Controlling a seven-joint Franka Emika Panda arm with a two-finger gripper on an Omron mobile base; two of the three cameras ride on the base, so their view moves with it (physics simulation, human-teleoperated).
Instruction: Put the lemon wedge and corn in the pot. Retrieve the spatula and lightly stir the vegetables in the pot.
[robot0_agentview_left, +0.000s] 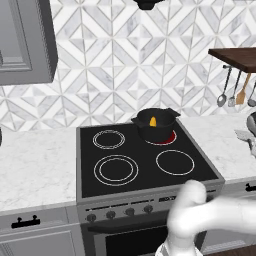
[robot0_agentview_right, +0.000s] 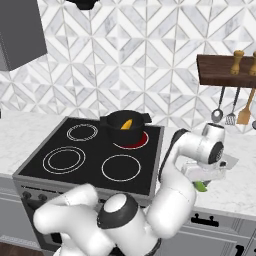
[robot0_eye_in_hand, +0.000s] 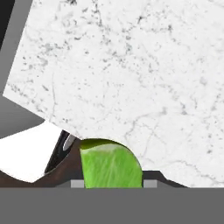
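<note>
Utensils (robot0_agentview_right: 231, 114) hanging nearby, tool (robot0_eye_in_hand: 111, 183) gripping lime wedge (robot0_eye_in_hand: 110, 164)

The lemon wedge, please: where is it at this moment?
The green lemon wedge sits between the tips of the pincer in the hand view, low over the marble counter right of the stove.

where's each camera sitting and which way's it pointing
Left base view: behind the arm's left, facing the stove and pot; white arm lower right.
Right base view: behind its right, facing the same stove and pot; arm bends right over the counter.
Hand view: on the hand, looking down at the counter; a green wedge at the fingers.
</note>
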